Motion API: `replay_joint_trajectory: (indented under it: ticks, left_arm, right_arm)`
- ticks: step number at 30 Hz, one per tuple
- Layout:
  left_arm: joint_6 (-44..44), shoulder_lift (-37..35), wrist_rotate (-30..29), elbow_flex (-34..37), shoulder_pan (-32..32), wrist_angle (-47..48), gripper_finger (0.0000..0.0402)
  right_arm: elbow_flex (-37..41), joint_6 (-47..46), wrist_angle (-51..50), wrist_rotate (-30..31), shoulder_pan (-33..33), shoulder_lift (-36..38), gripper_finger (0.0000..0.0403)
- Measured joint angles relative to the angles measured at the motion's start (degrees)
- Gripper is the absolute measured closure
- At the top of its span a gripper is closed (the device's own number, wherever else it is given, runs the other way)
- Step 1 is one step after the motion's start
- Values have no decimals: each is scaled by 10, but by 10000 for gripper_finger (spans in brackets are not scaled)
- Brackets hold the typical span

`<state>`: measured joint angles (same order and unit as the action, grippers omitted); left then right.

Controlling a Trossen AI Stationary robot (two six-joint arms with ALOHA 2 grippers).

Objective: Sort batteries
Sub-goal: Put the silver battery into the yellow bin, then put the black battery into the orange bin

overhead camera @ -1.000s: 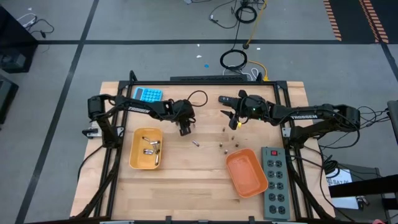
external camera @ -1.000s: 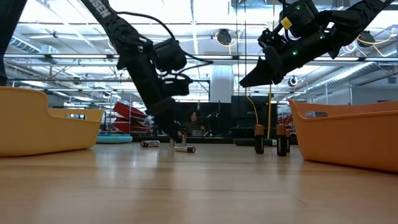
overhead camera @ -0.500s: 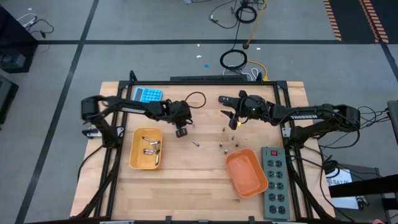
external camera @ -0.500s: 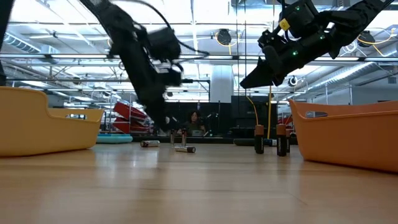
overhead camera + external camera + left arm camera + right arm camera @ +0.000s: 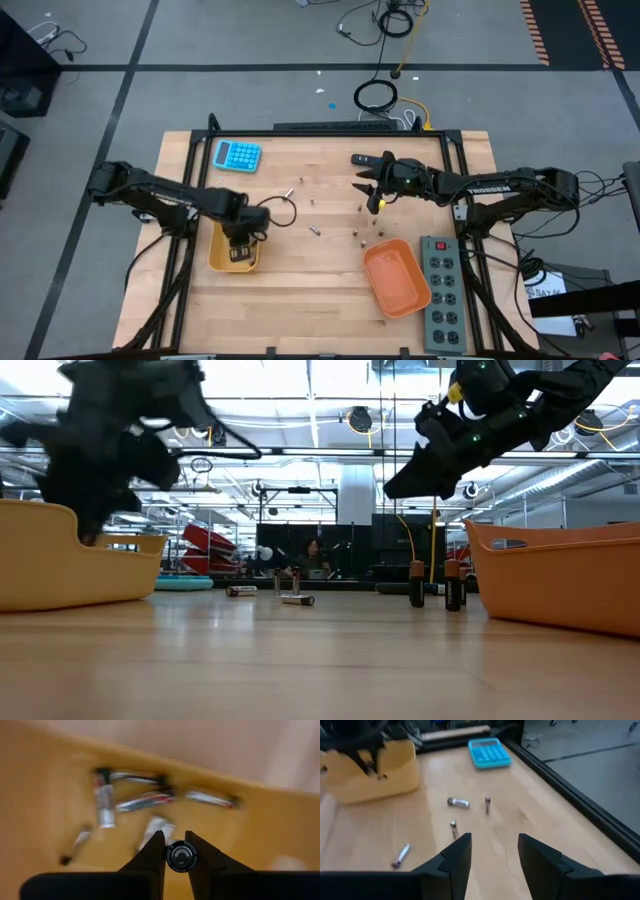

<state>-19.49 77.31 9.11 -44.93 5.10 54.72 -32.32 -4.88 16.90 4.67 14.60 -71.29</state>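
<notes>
Several small metallic batteries lie or stand on the wooden table [image 5: 320, 290], among them one lying at mid-table [image 5: 314, 231] and two upright ones [image 5: 417, 585]. More batteries [image 5: 142, 800] lie in the yellow tray [image 5: 222, 262]. My left gripper [image 5: 240, 247] hangs over that tray, shut on one battery. My right gripper [image 5: 495, 852] is open and hovers above the table right of centre [image 5: 372, 197], over loose batteries [image 5: 458, 802]. The orange tray [image 5: 397, 277] sits near the right. My left gripper pinches one battery between its two fingers; the battery's round end [image 5: 181, 857] faces the wrist camera. The fingers [image 5: 152, 857] point down into the yellow tray from above. The battery is lifted clear of the tray floor and of the batteries lying there.
A blue calculator [image 5: 237, 153] lies at the table's far left. A grey power strip [image 5: 440, 292] lies along the right edge beside the orange tray. A black frame borders the table. A cable loop [image 5: 283, 212] hangs by the left arm. Bare wood spans the near half.
My left gripper has risen from the table's middle and swung toward the left and near edge, ending over the yellow tray with the battery between its fingers. Loose batteries that its arm covered at the far middle now show. My right arm has kept still.
</notes>
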Motion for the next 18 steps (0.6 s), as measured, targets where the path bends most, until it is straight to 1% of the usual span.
replay_joint_trajectory:
  ticks: [2,6,9,11,14,16,18]
  left_arm:
    - [-25,-5,-46,26,12,-30,304]
    - [-41,-13,-54,41,22,-32,221]
    - [-39,-27,-60,37,28,-31,182]
    - [-28,-41,-90,29,30,-33,171]
    - [-20,-62,-158,14,29,-43,167]
    - [-5,-70,-212,14,24,-75,166]
    - [17,-71,-257,13,11,-131,166]
  right_arm:
    - [0,-8,18,10,-6,0,250]
    - [0,-32,39,15,-11,0,250]
    - [0,-46,35,16,-18,0,250]
    - [0,-48,34,23,-25,0,250]
    - [0,-47,33,60,-38,0,250]
    - [0,-46,34,72,-43,-4,250]
    - [0,-41,36,74,-47,-13,250]
